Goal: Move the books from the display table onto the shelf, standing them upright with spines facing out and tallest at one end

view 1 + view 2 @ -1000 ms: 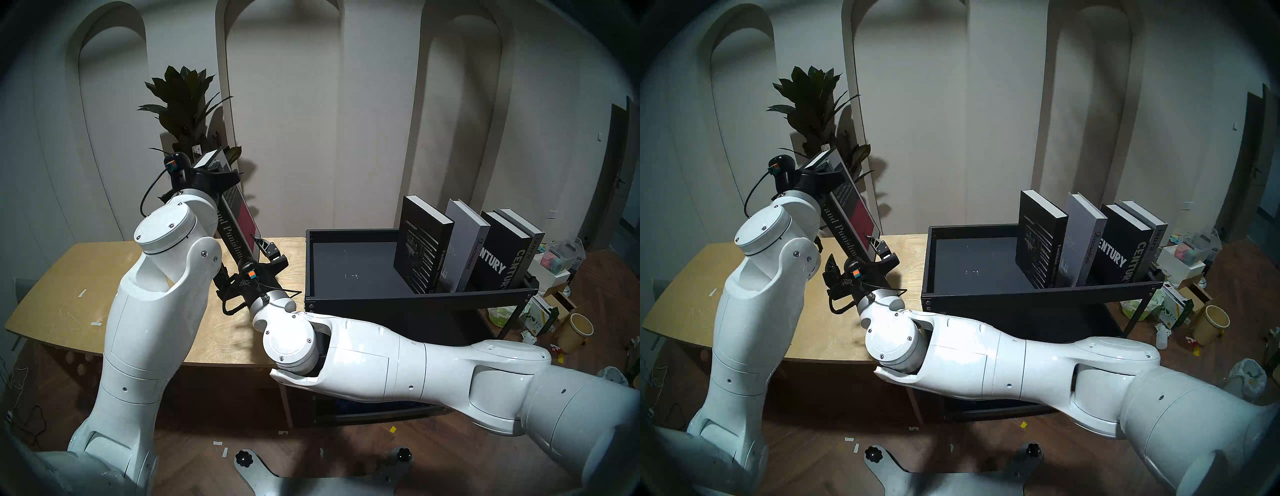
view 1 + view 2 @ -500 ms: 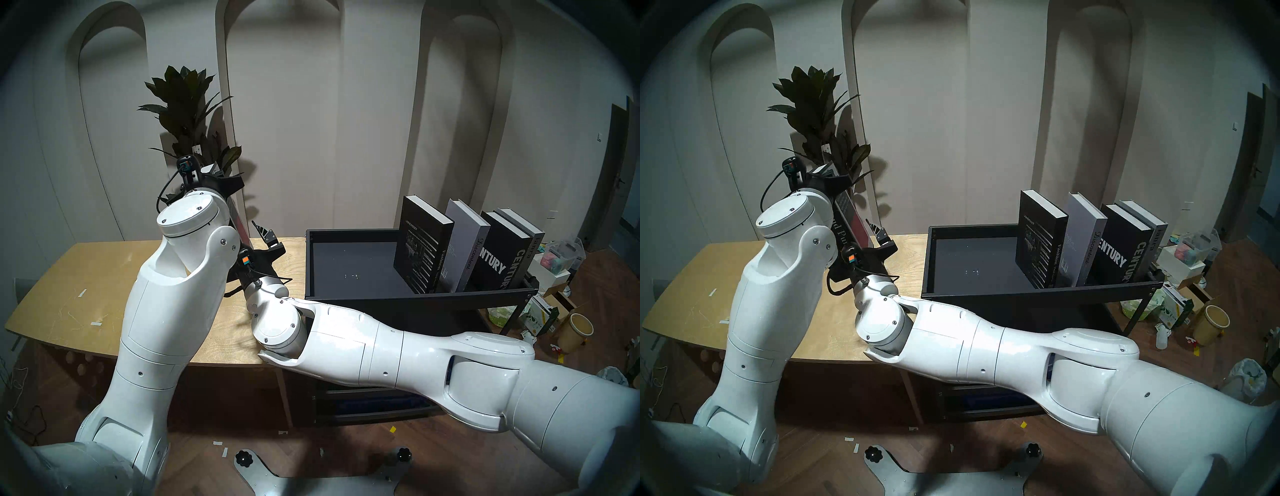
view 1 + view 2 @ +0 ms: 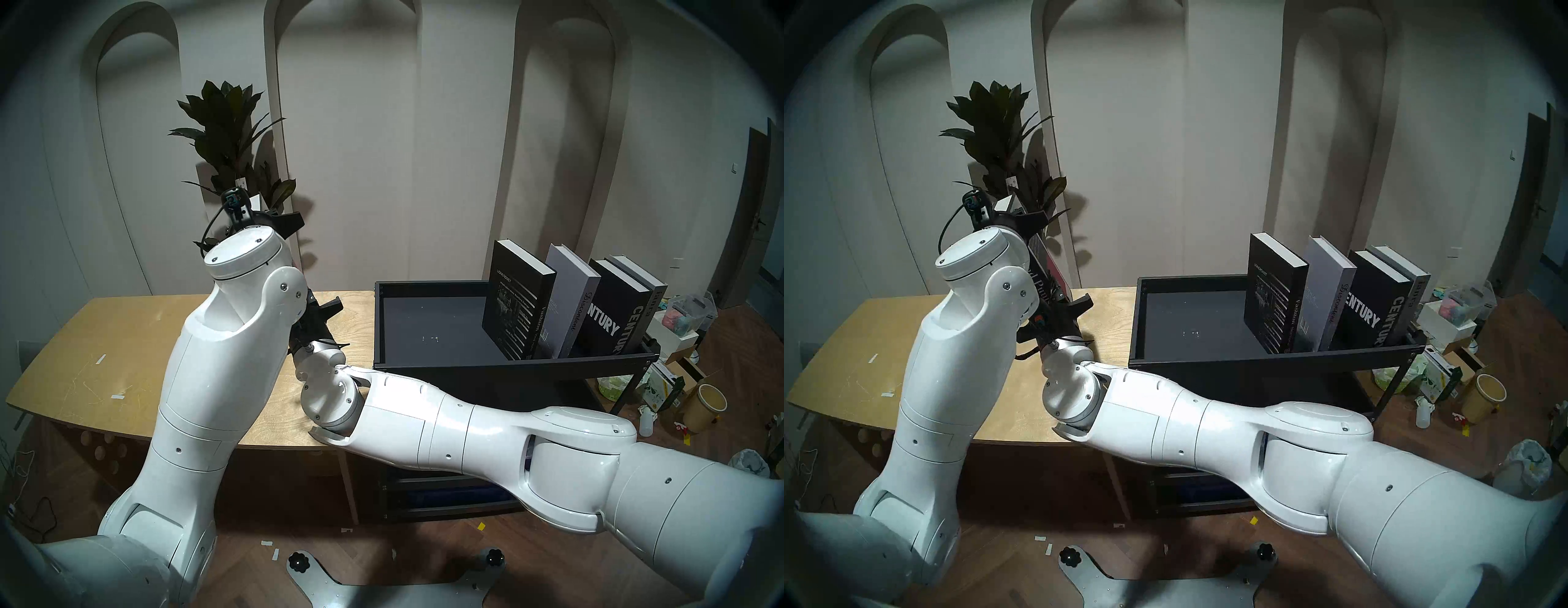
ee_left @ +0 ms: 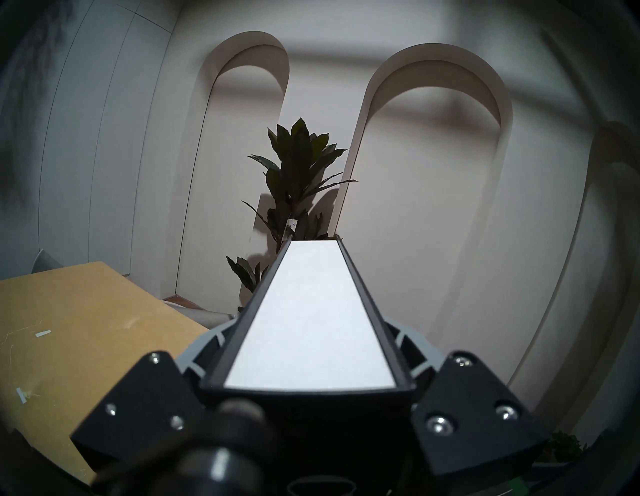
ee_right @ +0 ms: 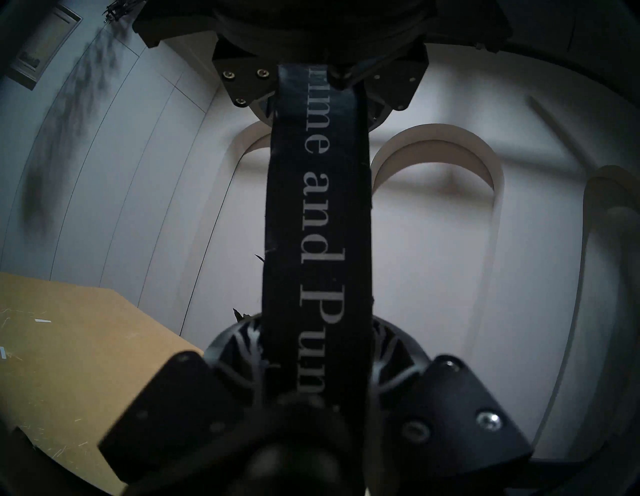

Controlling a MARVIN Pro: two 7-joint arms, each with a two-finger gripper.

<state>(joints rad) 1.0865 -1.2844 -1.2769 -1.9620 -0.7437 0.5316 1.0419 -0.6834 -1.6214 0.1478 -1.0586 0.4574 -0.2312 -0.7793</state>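
**A:** Since a second ago, the left gripper has barely moved, and the right gripper (image 5: 317, 346), whose jaws stood spread below the book, now sits closed against the lower spine of Crime and Punishment (image 5: 317, 221). Log that as changed.

**B:** Noted. Left gripper (image 4: 310, 332)?

**A:** Clamped across the book's top end; the left wrist view shows the white page edge (image 4: 311, 318) running out between its fingers. So the book is pinched at both ends, tilted, in the air above the display table (image 3: 119, 339), not resting on it.

**B:** Why two grips on one book?

**A:** My reading: it is a tall, thick hardcover. One grip at the top end would leave it free to swing. A second hold low on the spine steadies it, and probably sets up a handover, since the right arm is the one nearer the shelf (image 3: 509, 365).

**B:** Is the right hold firm?

**A:** The right wrist view shows the fingers (image 5: 242, 350) against both covers. How hard they press I cannot tell.

**B:** Shelf status?

**A:** Four books stand upright at the right end of the tray: Fashion (image 3: 515, 301), Discontent (image 3: 570, 305), Century (image 3: 615, 314), and a grey one (image 3: 655, 297) at the far right. Spines face the robot. The left part of the tray is bare.

**B:** So this is the last book.

**A:** Likely. It looks the tallest, so it belongs at the open left end, next to Fashion.
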